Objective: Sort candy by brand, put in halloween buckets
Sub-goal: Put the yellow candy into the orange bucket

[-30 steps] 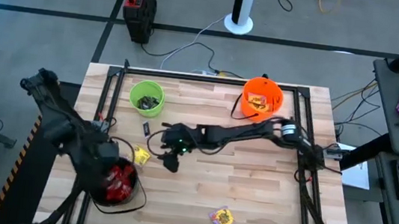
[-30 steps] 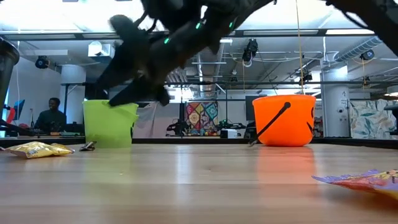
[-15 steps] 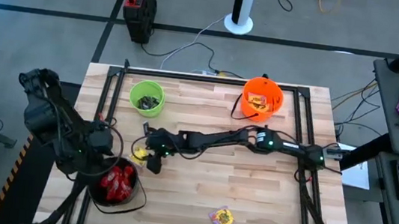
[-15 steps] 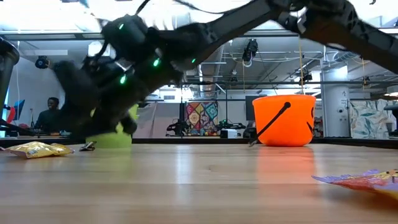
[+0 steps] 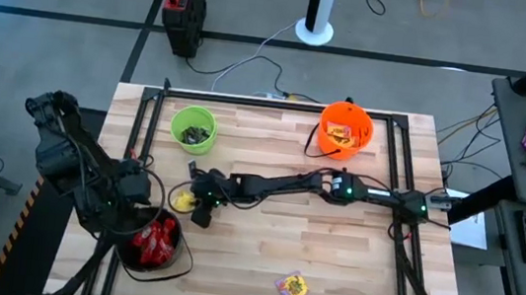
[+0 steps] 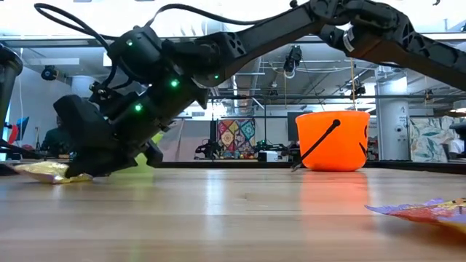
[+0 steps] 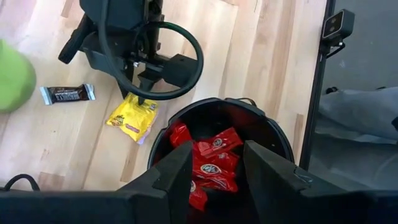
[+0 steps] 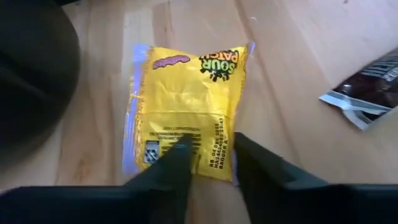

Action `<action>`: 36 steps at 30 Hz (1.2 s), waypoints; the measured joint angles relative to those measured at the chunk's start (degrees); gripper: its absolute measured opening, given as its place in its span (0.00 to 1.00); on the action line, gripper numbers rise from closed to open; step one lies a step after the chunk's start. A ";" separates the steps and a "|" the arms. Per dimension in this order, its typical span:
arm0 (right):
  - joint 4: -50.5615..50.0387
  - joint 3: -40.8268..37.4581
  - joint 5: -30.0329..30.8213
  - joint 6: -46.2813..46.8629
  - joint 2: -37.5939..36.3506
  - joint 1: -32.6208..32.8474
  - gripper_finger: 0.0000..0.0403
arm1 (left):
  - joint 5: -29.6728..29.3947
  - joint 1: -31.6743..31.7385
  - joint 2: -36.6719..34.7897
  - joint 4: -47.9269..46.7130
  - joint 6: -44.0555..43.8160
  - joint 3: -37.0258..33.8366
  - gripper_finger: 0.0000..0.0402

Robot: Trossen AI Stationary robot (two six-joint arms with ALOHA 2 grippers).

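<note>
Near the table's left side, the right gripper (image 5: 190, 199) is lowered onto a crinkled yellow candy packet (image 8: 184, 106), fingers part-open astride its edge, nothing lifted. Beside it, red-wrapped candies fill the round black plastic bucket (image 7: 267, 124), the part-open, empty left gripper (image 7: 211, 171) poised above.

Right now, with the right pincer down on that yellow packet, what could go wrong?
1. The right pincer straddles only one end of the flat yellow candy packet; it may pinch a thin edge and slip.
2. The dark bar lies close beside the packet; a dragged packet could nudge it.
3. The black bucket and left pincer hovering over it sit right next to the pick, so a careless lift could clip them.
</note>
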 joint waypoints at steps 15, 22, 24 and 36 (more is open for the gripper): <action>-21.90 -0.68 0.71 -6.82 -8.33 -0.27 0.02 | -6.98 0.02 -0.17 -1.01 0.98 0.00 0.32; -54.14 -0.68 9.73 -12.98 -22.38 -1.28 0.02 | -15.63 0.30 -0.31 -1.11 2.05 0.00 0.32; -60.83 -1.03 15.13 -14.39 -26.74 -2.15 0.02 | -17.64 0.76 -0.28 -1.14 2.07 0.00 0.32; -74.57 -8.63 21.19 -0.68 -47.89 -26.27 0.02 | -21.93 4.99 0.41 0.69 2.05 -0.02 0.32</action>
